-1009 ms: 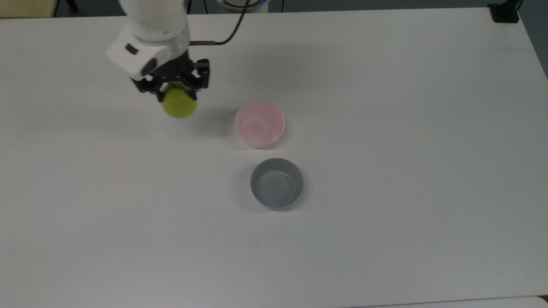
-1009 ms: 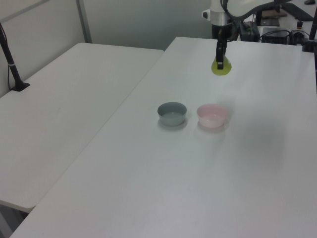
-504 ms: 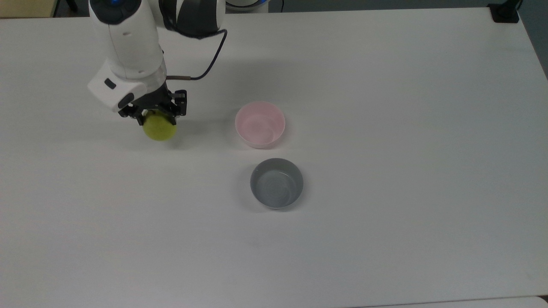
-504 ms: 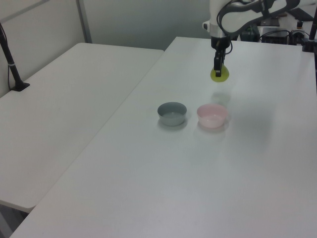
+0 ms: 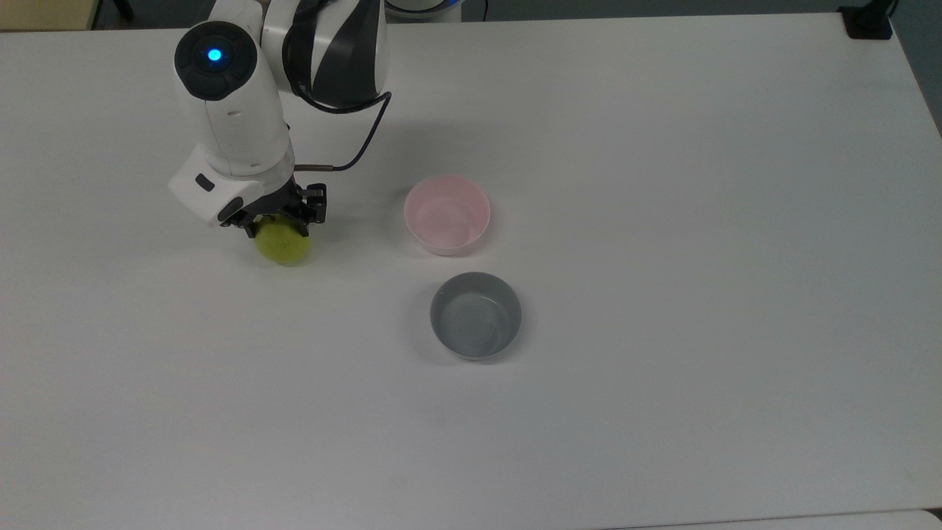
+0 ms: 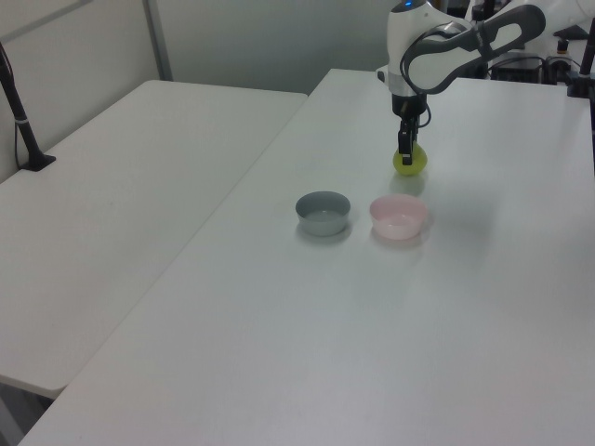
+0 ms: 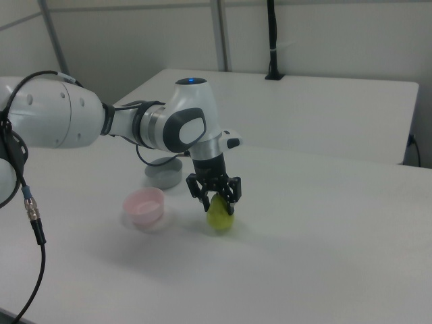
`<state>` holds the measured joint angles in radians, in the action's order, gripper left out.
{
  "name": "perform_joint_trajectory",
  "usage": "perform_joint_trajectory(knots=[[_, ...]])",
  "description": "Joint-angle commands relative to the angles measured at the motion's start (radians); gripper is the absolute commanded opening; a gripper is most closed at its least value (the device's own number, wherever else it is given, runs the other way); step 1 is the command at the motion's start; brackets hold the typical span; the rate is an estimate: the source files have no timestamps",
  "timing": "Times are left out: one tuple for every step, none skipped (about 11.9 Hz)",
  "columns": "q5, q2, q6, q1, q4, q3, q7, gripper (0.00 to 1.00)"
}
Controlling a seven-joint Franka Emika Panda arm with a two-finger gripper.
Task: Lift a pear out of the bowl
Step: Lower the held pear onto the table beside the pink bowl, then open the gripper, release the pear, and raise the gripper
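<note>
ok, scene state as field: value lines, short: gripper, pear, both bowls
gripper: shut on the pear, low over the table
pear: out of the bowl, at or just above the tabletop, contact unclear
pink bowl: empty, upright, at the top view's right of the pear
grey bowl: empty, upright, beside the pink bowl, apart from it

The glossy yellow-green pear's [image 5: 282, 245] narrow top shows between the black jaws; the white robot arm [image 7: 61, 125] is cut off at the right view's left edge.
</note>
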<state>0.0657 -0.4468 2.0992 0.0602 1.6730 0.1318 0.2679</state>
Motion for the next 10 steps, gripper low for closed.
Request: perform_joint_trajectory(knots=[[0.003,0.017,0.025,0.001,0.019,0.005,-0.001,0.86],[0.003,0.019,0.024,0.001,0.017,0.006,-0.003,0.98],[0.003,0.025,0.019,0.003,0.014,0.006,-0.004,1.00],[0.003,0.033,0.016,0.003,0.011,0.006,-0.004,1.00],[0.002,0.048,0.012,0.001,0.011,0.006,-0.006,1.00],[0.000,0.080,-0.014,0.000,0.010,0.006,-0.007,1.00],[0.000,0.117,-0.075,-0.006,0.007,0.006,-0.006,1.00],[-0.004,0.153,-0.118,-0.013,-0.005,0.003,-0.007,1.00],[-0.007,0.186,-0.166,-0.016,-0.012,-0.007,-0.015,1.00],[-0.007,0.210,-0.200,-0.045,-0.028,-0.009,-0.054,1.00]])
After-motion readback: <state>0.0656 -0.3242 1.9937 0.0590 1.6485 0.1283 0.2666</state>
